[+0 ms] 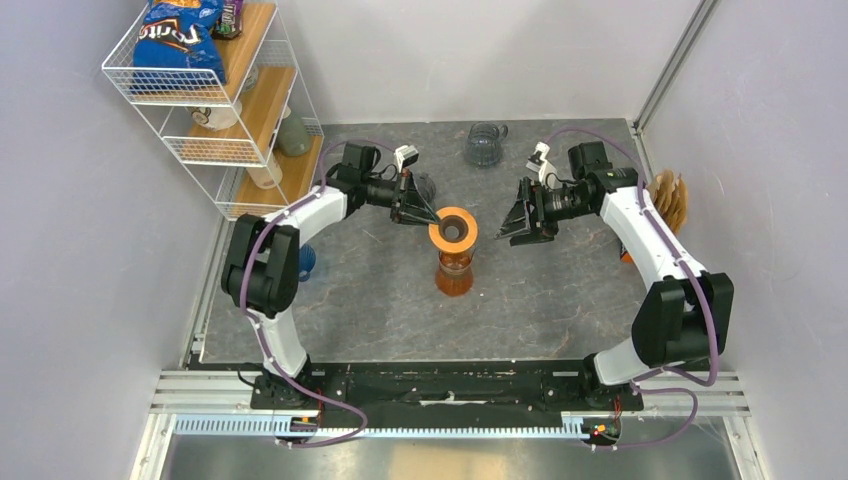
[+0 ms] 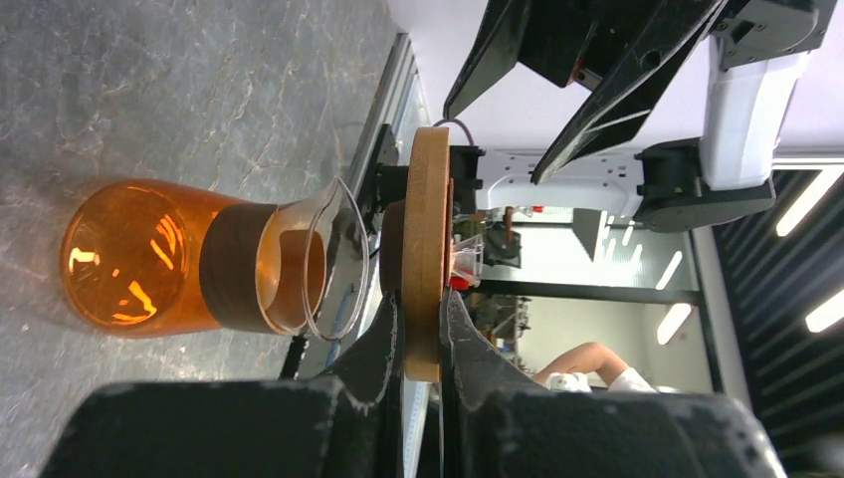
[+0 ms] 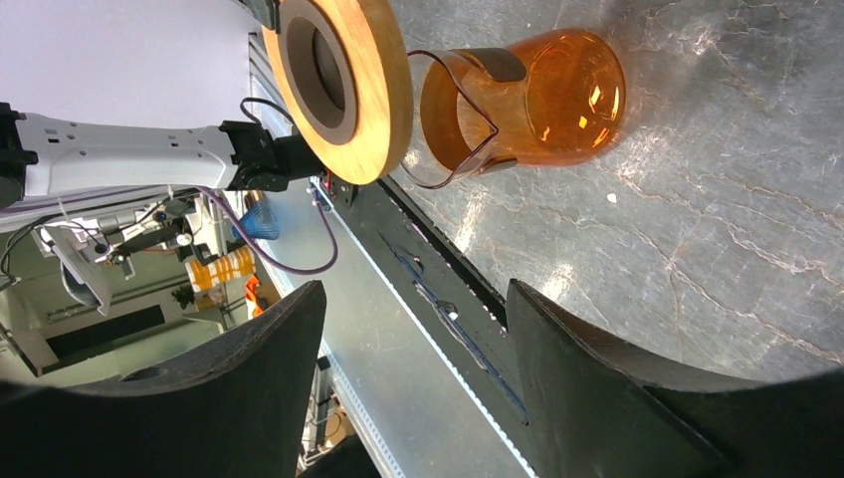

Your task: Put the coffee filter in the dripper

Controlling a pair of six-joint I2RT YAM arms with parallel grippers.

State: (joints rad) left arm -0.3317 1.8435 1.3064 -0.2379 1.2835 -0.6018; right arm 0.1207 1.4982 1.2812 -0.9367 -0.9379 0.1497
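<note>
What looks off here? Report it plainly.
The wooden dripper ring is not seated on the orange carafe: the left end effector pinches its rim, holding it off the mouth. Nothing spilled or broken.

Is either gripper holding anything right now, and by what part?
The left gripper pinches the wooden ring by its rim, edge between the fingers, over the orange carafe. The right gripper is open and empty.
</note>
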